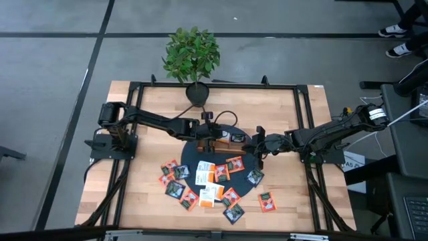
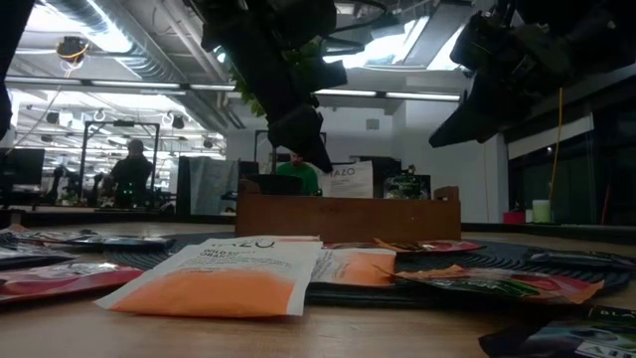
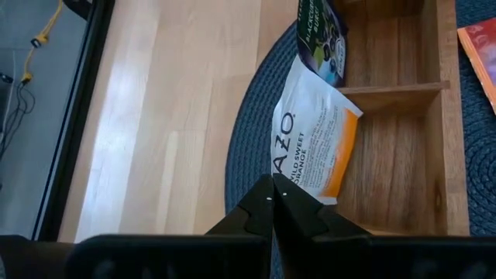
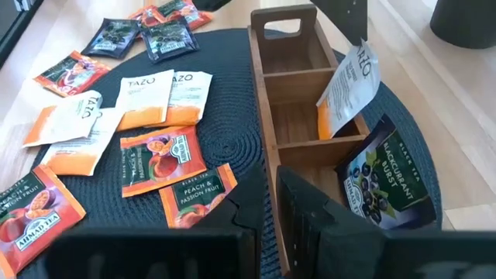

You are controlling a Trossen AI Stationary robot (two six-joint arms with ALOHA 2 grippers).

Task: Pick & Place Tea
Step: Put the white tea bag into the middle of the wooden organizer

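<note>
Dark sachet [image 2: 224, 278] lies nearest the low cam, flat on the table w/ other sachets [image 4: 155, 159] around it.

L gripper [image 3: 271, 203] – fingers shut tight on the corner of a white-orange tea sachet [image 3: 314, 139], held tilted over the wooden tray [image 4: 298, 116], its lower edge hanging at the tray's long wall over the middle compartment. A dark blackcurrant sachet [image 4: 384, 182] leans on the tray's outer wall at the next compartment. R gripper [image 4: 267, 205] hovers just beside the tray's end, over the dark round mat [image 4: 225, 132]; fingers near-closed, nothing seen between them – can't tell if fully shut. Loose sachets spread over the mat's near side and bare table [image 1: 140, 201]; the tray's compartments look open inside. Plant [image 1: 192, 53] at far table edge.
</note>
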